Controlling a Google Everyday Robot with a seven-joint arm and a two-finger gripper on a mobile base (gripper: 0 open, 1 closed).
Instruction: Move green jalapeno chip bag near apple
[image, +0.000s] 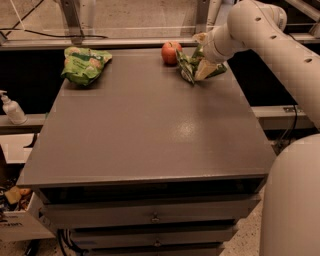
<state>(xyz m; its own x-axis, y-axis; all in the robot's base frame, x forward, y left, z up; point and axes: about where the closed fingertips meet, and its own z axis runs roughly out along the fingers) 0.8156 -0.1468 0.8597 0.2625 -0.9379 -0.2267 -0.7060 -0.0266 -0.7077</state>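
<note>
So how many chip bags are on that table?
2. A light green chip bag lies at the table's far left corner; the green jalapeno chip bag sits far right, just beside the apple, with the end effector at it. None seem hidden.

Table (150, 130): apple (171, 52); green jalapeno chip bag (186, 67) beside it, under hand (201, 65); lighter bag (84, 64) back-left.

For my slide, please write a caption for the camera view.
Gripper at far right of the table, at the green jalapeno chip bag beside the apple; lighter green bag far left.

Light-green chip bag (84, 65), pump bottle (11, 107)
</note>
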